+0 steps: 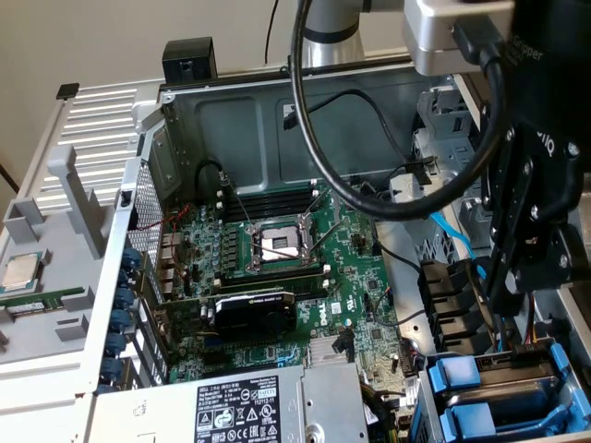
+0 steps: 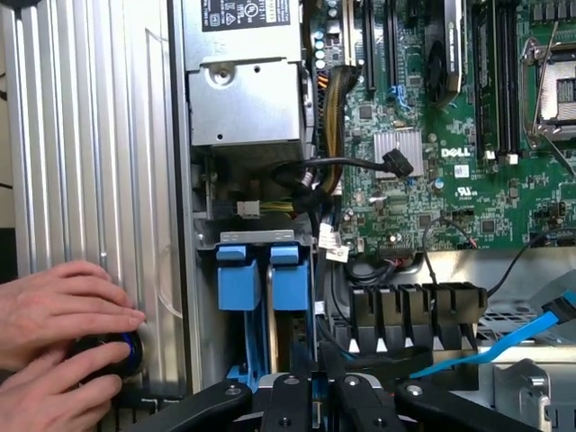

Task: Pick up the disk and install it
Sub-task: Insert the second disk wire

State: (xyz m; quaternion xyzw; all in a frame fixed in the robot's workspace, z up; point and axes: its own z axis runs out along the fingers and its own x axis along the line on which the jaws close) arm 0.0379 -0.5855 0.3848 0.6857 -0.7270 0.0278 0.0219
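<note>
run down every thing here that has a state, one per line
gripper: shut, holding nothing visible, above the drive bay
drive bay: two blue-tabbed carriers seated side by side
computer case: side panel off, interior exposed
CPU socket: empty, retention frame in place
loose black cable: unplugged, connector hanging free
person's hands: resting on the case edge over a dark round object

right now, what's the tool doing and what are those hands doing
Tool: shut, with nothing visibly in its grip, above the blue drive carriers.
Person's hands: resting on a dark round object at the case edge.
</note>
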